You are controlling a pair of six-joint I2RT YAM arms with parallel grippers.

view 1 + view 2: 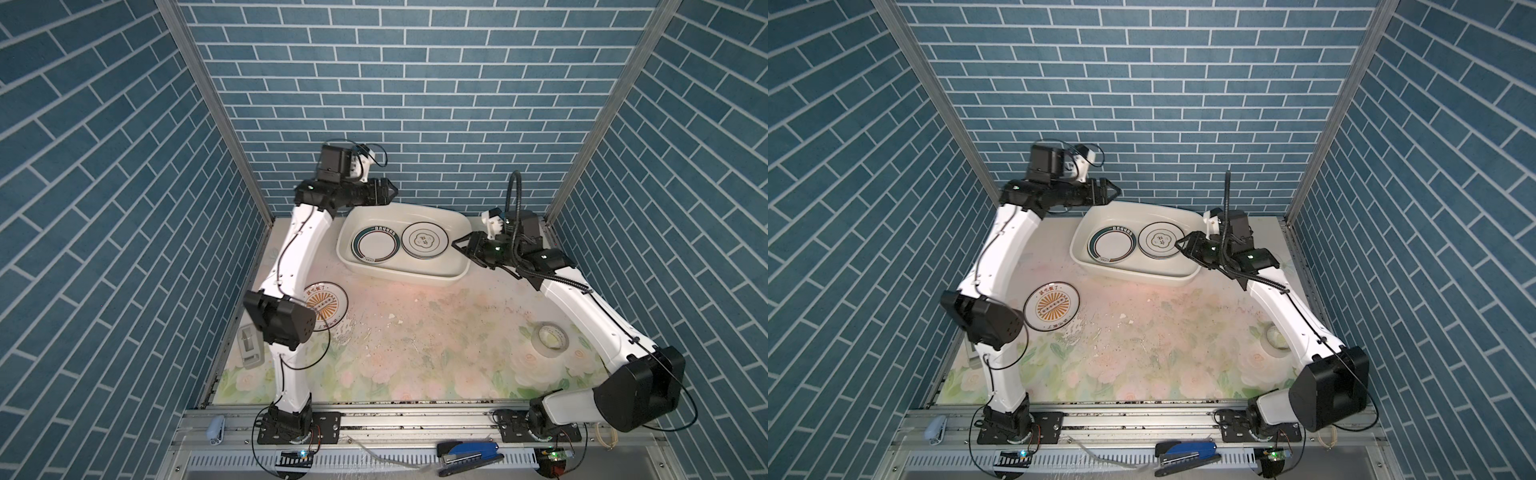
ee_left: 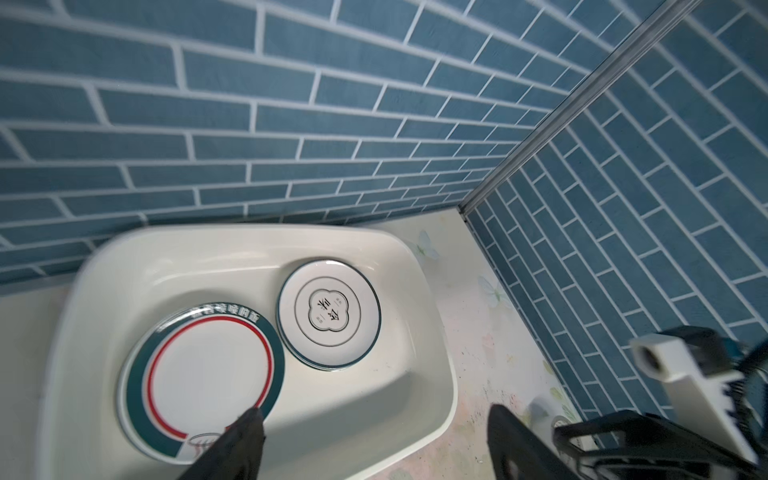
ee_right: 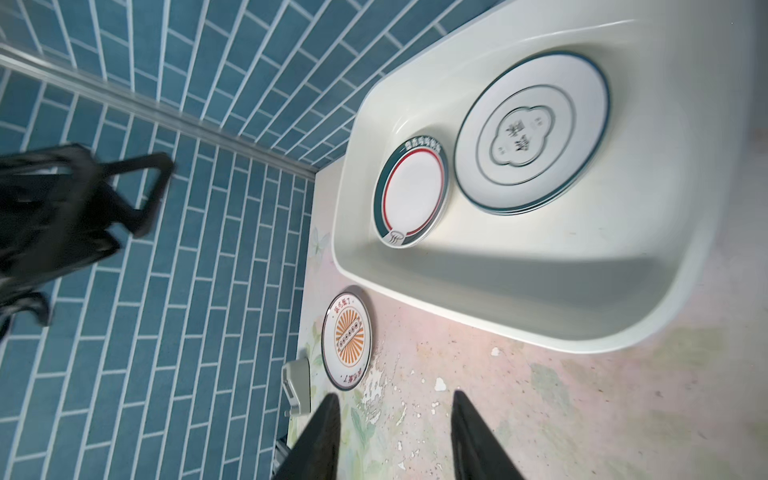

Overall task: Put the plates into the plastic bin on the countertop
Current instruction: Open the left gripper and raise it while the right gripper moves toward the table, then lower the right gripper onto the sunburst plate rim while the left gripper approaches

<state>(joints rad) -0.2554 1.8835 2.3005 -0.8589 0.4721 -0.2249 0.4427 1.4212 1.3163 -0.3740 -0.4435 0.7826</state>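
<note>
- The left gripper (image 1: 392, 192) has its two black fingers (image 2: 243, 440) spread wide with nothing between them. It hangs in the air above the back left corner of the large cream-white rounded plastic bin (image 1: 400, 279), clear of the bin and of everything in it.
- The left arm (image 1: 297, 249) rises from the front rail (image 1: 395, 419), with its elbow pushed out towards the left edge of the pale flower-printed countertop (image 1: 415, 353). The forearm climbs to the back and the wrist lies level, pointing right along the blue brick wall (image 1: 395, 124).
- The right gripper (image 1: 458, 242) is also parted, though less widely, and is empty. Its tips sit over the bin's right end, high above the right-hand stack (image 1: 424, 240) and clear of it.
- The right arm (image 1: 582, 307) has its elbow low at the front right corner. The forearm runs back along the right edge and the wrist points left.
- The bin stands against the back edge and holds two stacks abreast. The left-hand stack (image 1: 376, 246) is topped by a white plate with a dark-green band and a red ring. The right-hand one is topped by a thin-rimmed plate with a clover emblem.
- A round white sunburst plate (image 1: 1052, 306) with orange rays lies flat near the left edge, apart from the bin.
</note>
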